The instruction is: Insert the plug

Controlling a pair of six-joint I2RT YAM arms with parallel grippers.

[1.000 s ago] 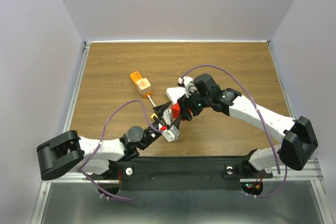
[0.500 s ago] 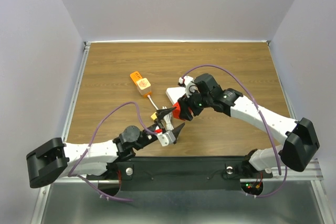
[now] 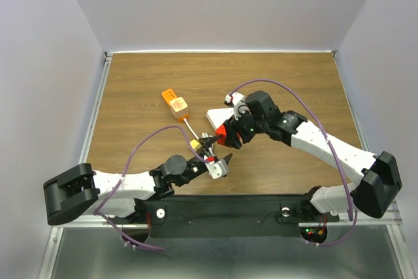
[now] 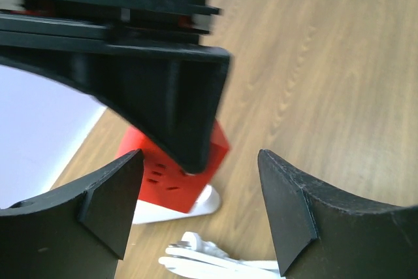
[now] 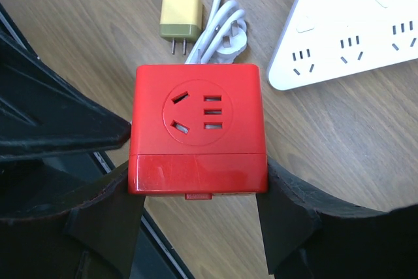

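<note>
My right gripper (image 5: pixel 198 184) is shut on a red cube socket (image 5: pixel 198 129), one finger on each side, its socket face toward the camera. Just beyond the cube lie a white three-pin plug (image 5: pixel 225 37) on its cable and a small yellow charger plug (image 5: pixel 181 17), both on the table. In the top view the cube (image 3: pixel 221 137) hangs at mid-table. My left gripper (image 3: pixel 217 150) stands open right beside it. The left wrist view shows its jaws (image 4: pixel 199 207) wide apart and holding nothing, the white plug (image 4: pixel 209 256) low between them and the red cube (image 4: pixel 166 174) behind.
A white triangular power strip (image 3: pixel 217 116) lies just behind the right gripper, also in the right wrist view (image 5: pixel 353 24). An orange device (image 3: pixel 175 103) sits farther back left, a white cable running from it. Purple cables arch over both arms.
My left gripper has shifted a little to the right, closer to the red cube, still open. The right gripper keeps its hold on the cube and has barely moved.
</note>
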